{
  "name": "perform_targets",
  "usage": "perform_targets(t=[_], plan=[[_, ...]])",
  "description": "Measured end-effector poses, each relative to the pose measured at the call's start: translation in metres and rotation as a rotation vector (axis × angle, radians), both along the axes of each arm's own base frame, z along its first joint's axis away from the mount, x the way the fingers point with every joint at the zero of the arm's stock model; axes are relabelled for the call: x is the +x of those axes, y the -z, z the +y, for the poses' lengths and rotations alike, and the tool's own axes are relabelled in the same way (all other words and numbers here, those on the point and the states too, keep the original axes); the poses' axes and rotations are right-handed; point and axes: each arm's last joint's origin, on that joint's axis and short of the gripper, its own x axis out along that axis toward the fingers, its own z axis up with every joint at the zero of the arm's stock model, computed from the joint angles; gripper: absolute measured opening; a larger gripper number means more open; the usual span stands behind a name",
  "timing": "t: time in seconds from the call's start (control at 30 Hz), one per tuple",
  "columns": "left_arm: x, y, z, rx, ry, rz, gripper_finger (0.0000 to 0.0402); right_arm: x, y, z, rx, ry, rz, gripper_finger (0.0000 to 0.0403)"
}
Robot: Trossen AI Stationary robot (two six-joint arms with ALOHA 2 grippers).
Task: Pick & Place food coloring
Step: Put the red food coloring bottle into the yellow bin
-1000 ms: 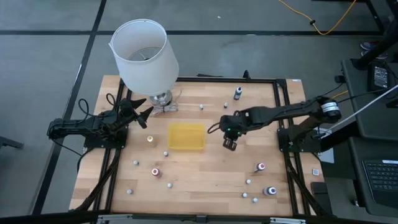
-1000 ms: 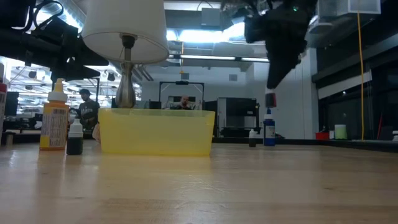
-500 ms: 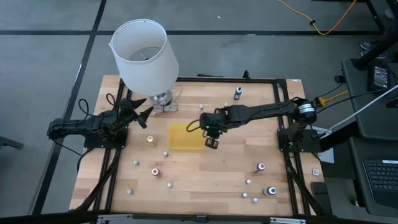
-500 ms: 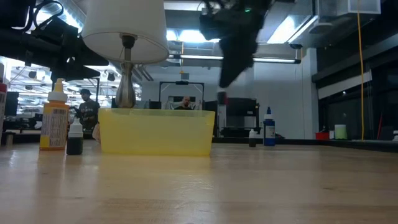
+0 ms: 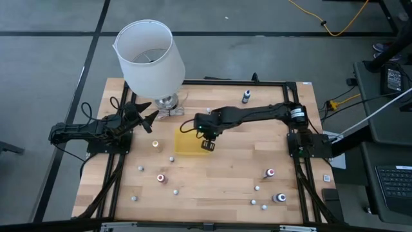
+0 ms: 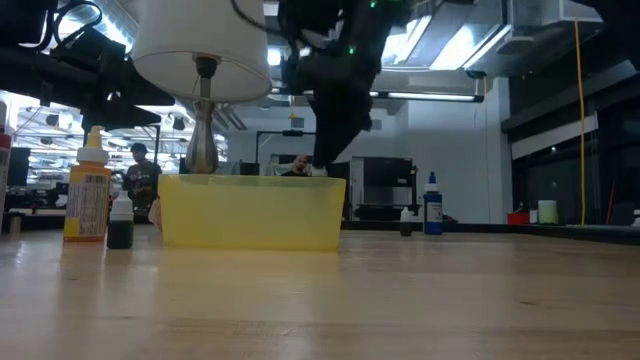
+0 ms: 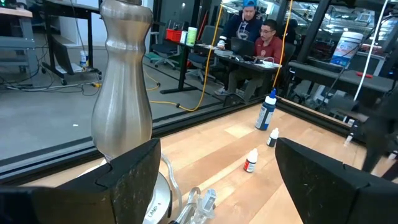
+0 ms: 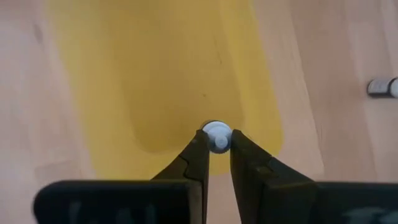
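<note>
My right gripper (image 5: 206, 144) hangs over the right end of the flat yellow tray (image 5: 190, 141), pointing steeply down and shut on a tiny white-topped food coloring bottle (image 8: 216, 135). In the low view the gripper (image 6: 322, 163) stands just above the tray's rim (image 6: 250, 182). More food coloring bottles stand scattered on the wooden table, such as a red-topped one (image 5: 161, 178), another red-topped one (image 5: 270, 173) and a dark one (image 5: 246, 96). My left gripper (image 5: 152, 120) waits open at the left, level, beside the lamp's metal base (image 7: 123, 81). My right gripper pinches the bottle's round white top (image 8: 216, 132) between its two fingertips (image 8: 198, 149). The fingers come from above, slanting down. The bottle is lifted clear above the tray's floor; its body is hidden below the top and the fingers.
A big white lampshade (image 5: 149, 57) stands at the table's far left. A taller orange bottle (image 6: 88, 195) and a small dark one (image 6: 120, 222) stand left of the tray in the low view. A bottle (image 8: 382, 87) stands on the wood beside the tray. People sit beyond the table.
My right gripper has travelled toward the table's left edge, from right of the tray to above the tray's right end, sinking a little. It has stayed shut on the bottle, which rode along clear of the table.
</note>
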Motion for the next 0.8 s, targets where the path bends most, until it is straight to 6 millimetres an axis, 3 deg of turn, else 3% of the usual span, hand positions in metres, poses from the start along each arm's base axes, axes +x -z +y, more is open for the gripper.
perform_targets(t=[0.33,0.6,0.8], plan=[[0.0,0.0,0.0,0.0,0.0,0.0,0.0313,0.009,0.032,-0.003,-0.007,-0.021,0.065,0.0048],[0.0,0.0,0.0,0.0,0.0,0.0,0.0311,0.014,0.036,-0.004,-0.023,-0.017,0.036,0.0049],[0.0,0.0,0.0,0.0,0.0,0.0,0.0311,0.016,0.039,-0.009,-0.024,-0.002,0.032,0.0086]])
